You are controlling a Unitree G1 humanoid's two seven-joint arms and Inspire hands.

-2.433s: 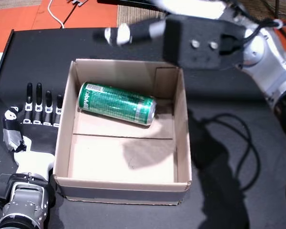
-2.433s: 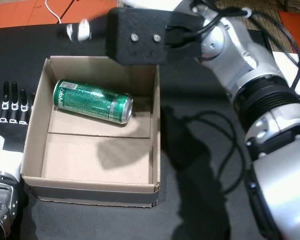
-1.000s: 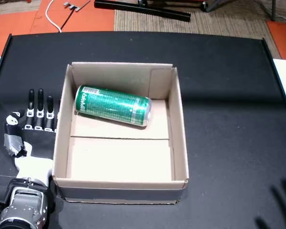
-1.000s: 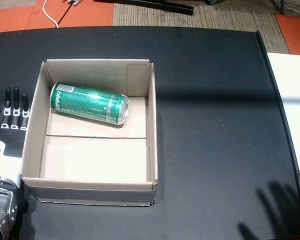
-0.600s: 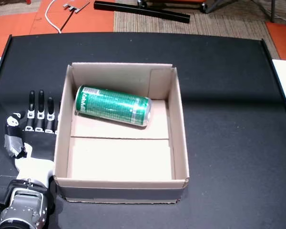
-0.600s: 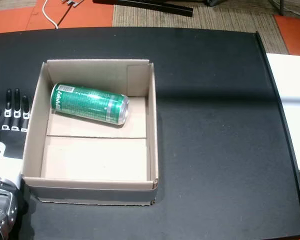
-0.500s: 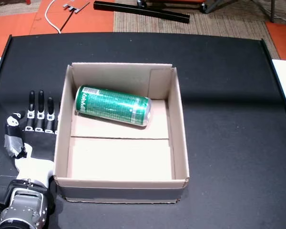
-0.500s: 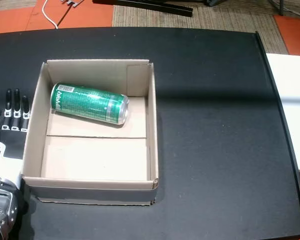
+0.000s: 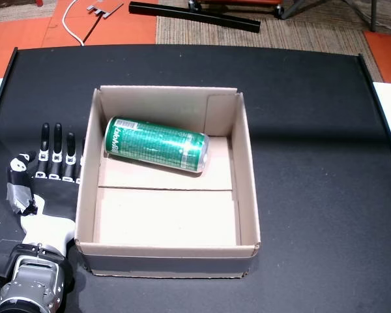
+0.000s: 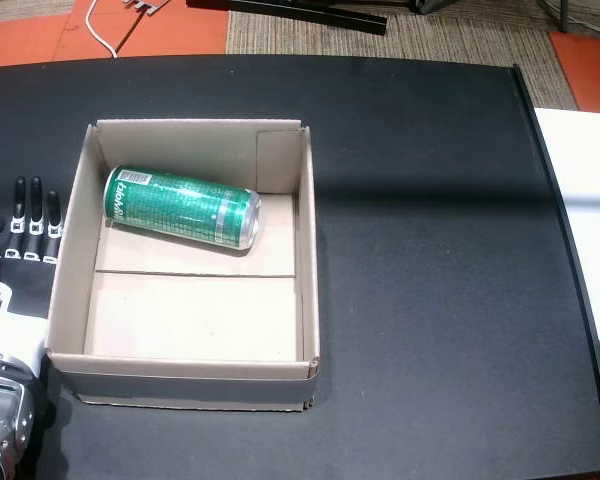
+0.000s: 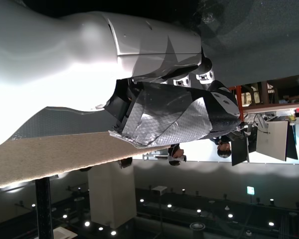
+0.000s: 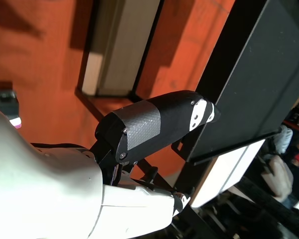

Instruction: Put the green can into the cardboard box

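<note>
A big black table (image 9: pixel 313 163) fills both head views. On it sits an open cardboard box (image 9: pixel 246 169), seen also in a head view (image 10: pixel 308 250). The green can (image 9: pixel 158 144) lies on its side inside the box, in the far part, close to the back wall, with its silver end toward the right wall (image 10: pixel 183 207). The left hand (image 9: pixel 45 179) rests flat on the table just beside the left wall of the box, fingers (image 9: pixel 57 143) straight and spread, holding nothing. In the right wrist view the right hand (image 12: pixel 154 127) is off the table, over the orange floor (image 12: pixel 45 45); only its thumb shows, so I cannot tell how its fingers are.
</note>
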